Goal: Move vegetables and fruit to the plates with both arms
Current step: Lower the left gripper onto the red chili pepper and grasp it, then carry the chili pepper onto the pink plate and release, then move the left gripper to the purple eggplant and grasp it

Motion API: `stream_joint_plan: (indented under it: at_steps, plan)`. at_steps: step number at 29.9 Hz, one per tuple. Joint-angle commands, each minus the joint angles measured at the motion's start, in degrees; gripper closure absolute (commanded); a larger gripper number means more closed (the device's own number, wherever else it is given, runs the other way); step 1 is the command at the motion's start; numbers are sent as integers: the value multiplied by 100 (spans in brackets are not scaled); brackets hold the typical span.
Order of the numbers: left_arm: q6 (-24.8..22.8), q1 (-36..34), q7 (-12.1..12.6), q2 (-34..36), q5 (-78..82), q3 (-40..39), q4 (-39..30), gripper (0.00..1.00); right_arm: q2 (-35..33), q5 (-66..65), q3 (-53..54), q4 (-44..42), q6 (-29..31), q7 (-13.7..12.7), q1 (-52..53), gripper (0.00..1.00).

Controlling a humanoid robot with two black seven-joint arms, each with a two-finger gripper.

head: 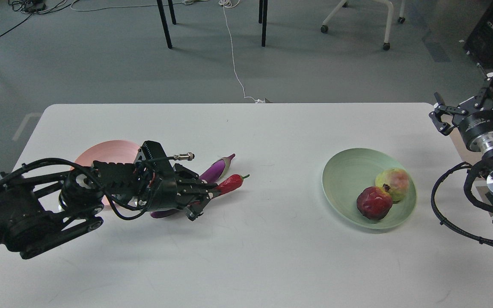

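My left gripper (207,197) is shut on the lower end of the red chili pepper (230,183), which sticks out to the right, just off the table. The purple eggplant (215,169) lies right behind it, its middle hidden under my gripper. The pink plate (109,150) lies at the left, half hidden by my left arm. The mint green plate (344,170) at the right holds the dark red pomegranate (374,203) and the yellow-green fruit (393,182). My right gripper (471,102) is open and empty, raised beside the table's right edge.
The white table (272,256) runs wide in front of both plates. Beyond its far edge are black table legs (164,23), a white cable (233,55) on the floor and a chair base (385,25). A black cable loop (447,214) hangs by my right arm.
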Motion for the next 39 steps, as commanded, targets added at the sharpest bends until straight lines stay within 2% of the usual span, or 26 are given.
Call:
stream_joint_plan:
  at_steps: [1,6,13,16,19,21,23,28,33,39]
  plan:
    - [17,27,-51,705,-1050,-236,32,92,1,0,3,2,0,1,-6,1]
    - [79,194,-148,1128,-2626,-148,875,92,1,0,3,2,0,1,-24,1]
    - [70,572,-201,1076,-2663,-131,2324,90,1,0,-6,2,0,1,-33,1]
    - [70,651,-183,936,-2706,62,2598,86,1,0,-6,2,0,1,-41,1]
    - [79,651,-165,768,-2742,81,2687,68,1,0,-14,2,0,1,-24,1]
    - [79,643,-174,724,-2742,72,2687,60,1,0,-23,2,0,-8,-6,1]
    - [105,634,-166,654,-2742,63,2687,43,1,0,-23,2,0,-8,-6,1]
    - [412,529,-165,557,-2751,-25,2687,20,9,0,-23,10,0,1,-6,1]
    - [483,-60,-209,540,-2724,1,2564,20,44,0,-23,19,0,-8,3,1]
    - [474,-359,-130,338,-2409,72,1563,21,53,0,-23,19,0,-8,3,1]
